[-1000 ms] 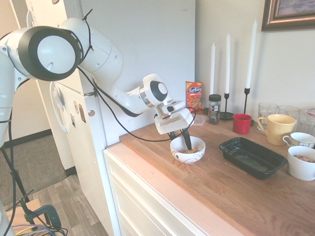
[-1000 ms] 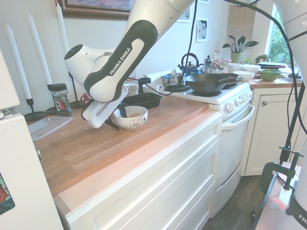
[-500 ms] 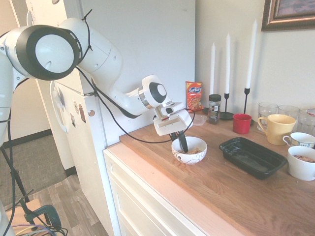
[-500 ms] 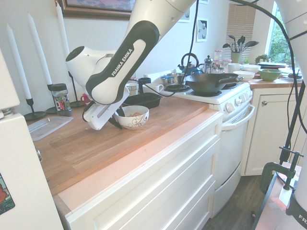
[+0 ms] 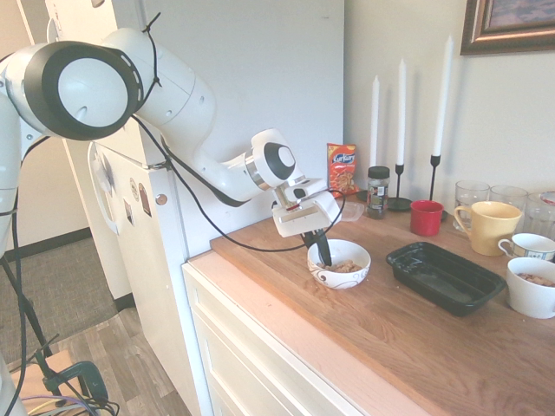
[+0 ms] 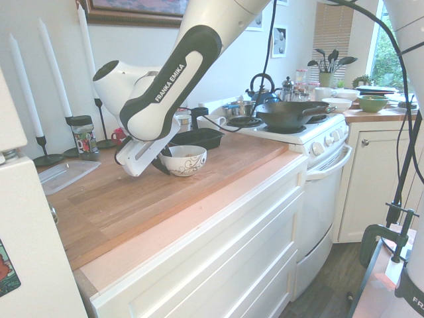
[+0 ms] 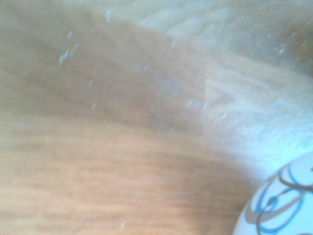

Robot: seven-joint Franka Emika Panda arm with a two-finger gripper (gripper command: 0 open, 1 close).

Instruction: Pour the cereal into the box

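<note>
A white bowl (image 5: pixel 340 263) with a dark swirl pattern sits on the wooden counter (image 5: pixel 416 347) and holds tan cereal (image 5: pixel 347 267). My gripper (image 5: pixel 323 256) reaches down over the bowl's near-left rim and is shut on it, one finger inside and one outside. The black box (image 5: pixel 444 276) lies just right of the bowl. In the second exterior view the bowl (image 6: pixel 184 159) is in front of the box (image 6: pixel 196 138), with the gripper (image 6: pixel 162 165) at its left rim. The wrist view shows blurred wood and a curve of the bowl (image 7: pixel 281 205).
A red cup (image 5: pixel 426 217), a yellow mug (image 5: pixel 488 227), white mugs (image 5: pixel 531 290), glasses, candles (image 5: pixel 401 104), a jar (image 5: pixel 377 191) and a red-orange snack bag (image 5: pixel 342 169) line the wall. A clear flat container (image 6: pixel 63 175) lies at the counter's other end. A stove (image 6: pixel 291 129) adjoins it.
The gripper's fingers have closed on the bowl's rim. The bowl has shifted a little toward the black box.
</note>
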